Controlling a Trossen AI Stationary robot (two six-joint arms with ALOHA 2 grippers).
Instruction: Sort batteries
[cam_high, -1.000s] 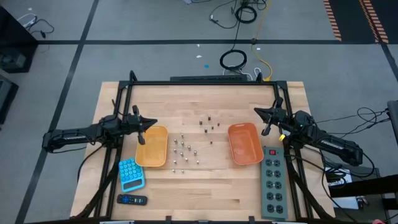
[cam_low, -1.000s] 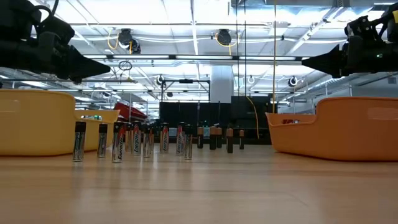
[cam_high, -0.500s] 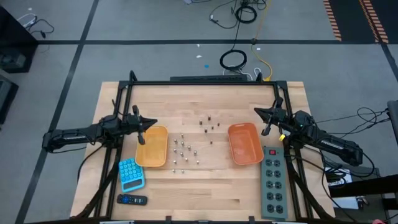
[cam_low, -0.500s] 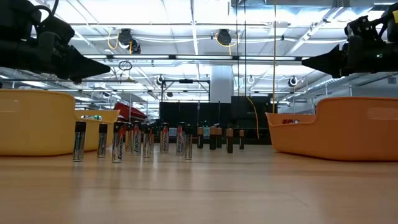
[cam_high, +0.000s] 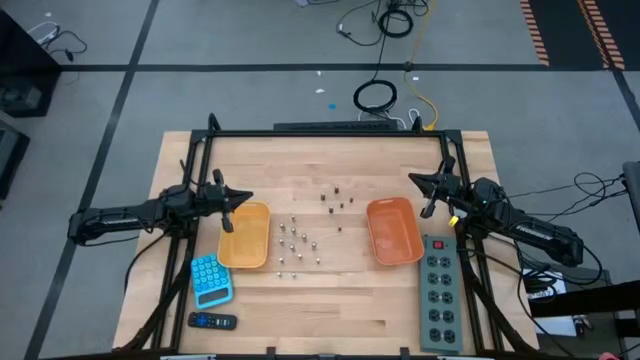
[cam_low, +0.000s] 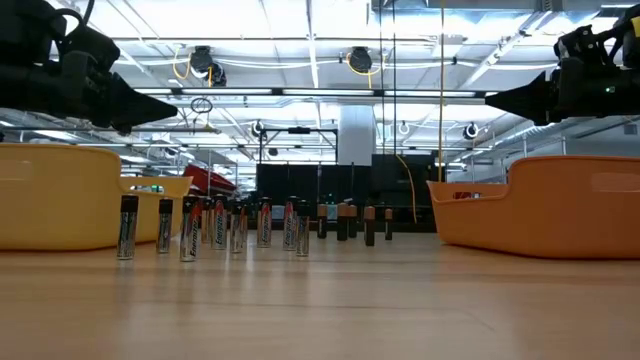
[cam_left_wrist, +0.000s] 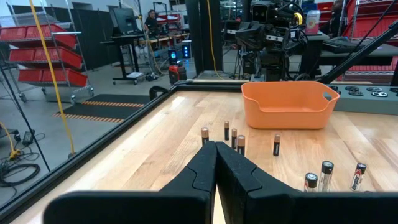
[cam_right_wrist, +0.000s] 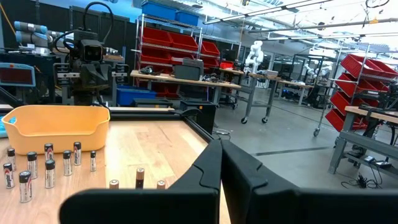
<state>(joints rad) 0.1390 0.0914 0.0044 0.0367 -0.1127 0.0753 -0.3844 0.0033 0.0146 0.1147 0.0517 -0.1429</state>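
Several small batteries stand upright on their ends on the wooden table: silvery ones (cam_high: 292, 240) in a cluster at the middle, dark ones (cam_high: 338, 202) farther back; they also show in the low view (cam_low: 235, 225). An orange tray (cam_high: 245, 236) stands to their left and another orange tray (cam_high: 393, 230) to their right. My left gripper (cam_high: 247, 197) is shut and empty, above the left tray's far end. My right gripper (cam_high: 414, 180) is shut and empty, above the table just beyond the right tray's far end.
A blue calculator (cam_high: 210, 280) and a black remote (cam_high: 212, 321) lie at the near left. A grey power strip (cam_high: 441, 290) lies along the right edge. A black frame (cam_high: 320, 134) borders the table. Bare wood lies in front of the batteries.
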